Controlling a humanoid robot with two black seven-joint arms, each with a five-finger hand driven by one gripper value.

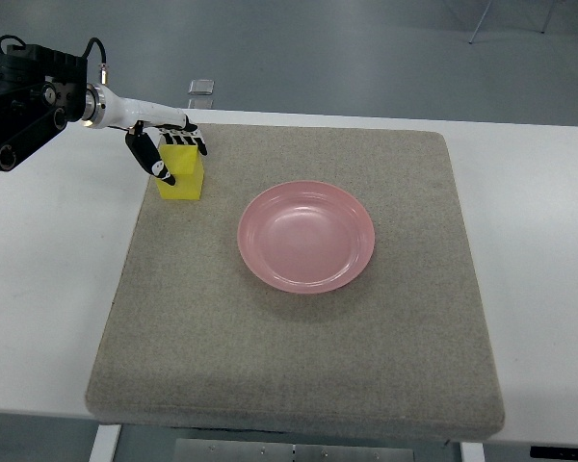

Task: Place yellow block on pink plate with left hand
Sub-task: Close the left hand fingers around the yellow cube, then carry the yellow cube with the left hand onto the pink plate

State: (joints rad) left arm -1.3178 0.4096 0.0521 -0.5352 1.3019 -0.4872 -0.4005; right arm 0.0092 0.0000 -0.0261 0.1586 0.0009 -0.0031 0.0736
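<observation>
The left hand (167, 146) curls its fingers around the yellow block (182, 177), hiding its top edge, at ten o'clock from the empty pink plate (306, 236) on the grey mat (299, 366).

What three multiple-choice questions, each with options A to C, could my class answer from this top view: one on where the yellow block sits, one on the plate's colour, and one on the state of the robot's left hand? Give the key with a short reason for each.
1. Where is the yellow block?
A. On the plate
B. On the grey mat, near its far left corner
C. On the bare white table

2. What colour is the plate?
A. Pink
B. Blue
C. Green

3. What is the left hand doing?
A. Resting flat on the table
B. Holding the plate
C. Closed around the block

Key:
1 B, the block stands on the mat, left of the plate and apart from it.
2 A, the round dish is pink and empty.
3 C, the fingers wrap over the block's top and side.
</observation>
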